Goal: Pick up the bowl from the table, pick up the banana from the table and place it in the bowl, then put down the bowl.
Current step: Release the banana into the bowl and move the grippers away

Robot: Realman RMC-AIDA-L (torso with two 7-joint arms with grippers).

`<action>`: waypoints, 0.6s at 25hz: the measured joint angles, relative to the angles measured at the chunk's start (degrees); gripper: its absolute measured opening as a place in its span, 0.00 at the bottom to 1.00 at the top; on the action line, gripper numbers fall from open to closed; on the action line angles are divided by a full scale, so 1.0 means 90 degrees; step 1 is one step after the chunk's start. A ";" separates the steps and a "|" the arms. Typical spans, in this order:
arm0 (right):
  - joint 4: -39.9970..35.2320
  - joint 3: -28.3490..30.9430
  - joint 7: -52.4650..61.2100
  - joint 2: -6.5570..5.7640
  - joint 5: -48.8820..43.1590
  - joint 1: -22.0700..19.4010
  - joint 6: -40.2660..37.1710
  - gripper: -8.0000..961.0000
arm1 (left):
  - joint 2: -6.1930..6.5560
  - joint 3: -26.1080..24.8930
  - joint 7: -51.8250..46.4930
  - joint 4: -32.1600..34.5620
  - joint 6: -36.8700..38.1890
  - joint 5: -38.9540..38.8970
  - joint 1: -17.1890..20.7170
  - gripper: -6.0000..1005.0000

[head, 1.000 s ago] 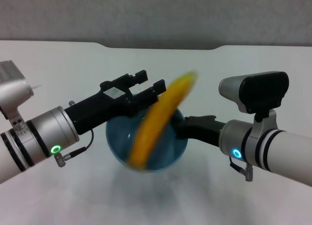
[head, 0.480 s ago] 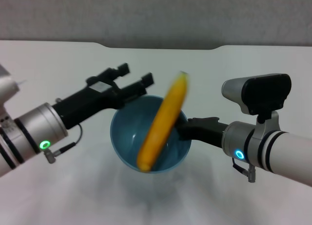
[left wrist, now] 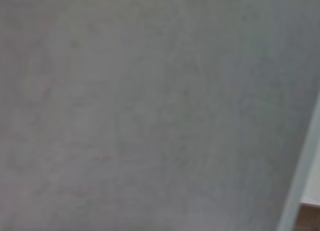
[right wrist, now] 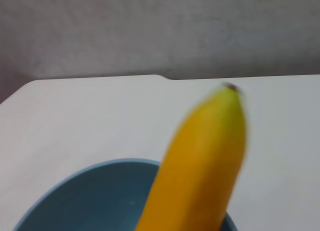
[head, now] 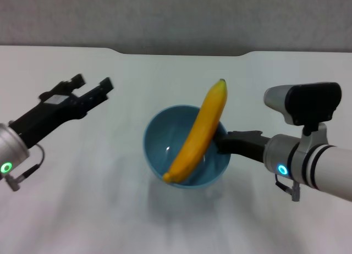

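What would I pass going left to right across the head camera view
Left gripper, fingers apart and empty → round glossy light-blue plastic bowl → curved yellow toy banana leaning in it → right gripper at the bowl's rim.

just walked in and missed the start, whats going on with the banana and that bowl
The smooth yellow toy banana lies slantwise in the round glossy light-blue plastic bowl, its upper end jutting past the far rim. The right gripper is at the bowl's right rim, apparently holding it, though the fingers are hidden. The left gripper, open and empty, is off to the left above the plain white table. Setting the bowl down seems to remain.
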 joint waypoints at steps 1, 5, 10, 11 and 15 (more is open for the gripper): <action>0.0042 0.0063 0.0000 0.0000 0.0001 0.0000 0.0013 0.09 | 0.0000 -0.0042 0.0007 0.0000 0.0025 0.0000 0.0050 0.89; 0.0146 0.0215 -0.0004 -0.0001 -0.0007 0.0034 0.0056 0.09 | 0.0001 -0.0193 0.0013 0.0029 0.0079 -0.0003 0.0217 0.89; 0.0327 0.0392 -0.0029 -0.0003 0.0018 0.0110 0.0243 0.10 | 0.0000 -0.0212 0.0014 0.0131 0.0084 -0.0027 0.0225 0.89; 0.0341 0.0405 -0.0025 0.0002 0.0024 0.0117 0.0308 0.10 | 0.0000 -0.0212 0.0015 0.0135 0.0084 -0.0026 0.0226 0.89; 0.0392 0.0458 -0.0009 0.0003 0.0036 0.0180 0.0605 0.10 | -0.0010 -0.0212 0.0021 0.0146 0.0088 -0.0013 0.0240 0.89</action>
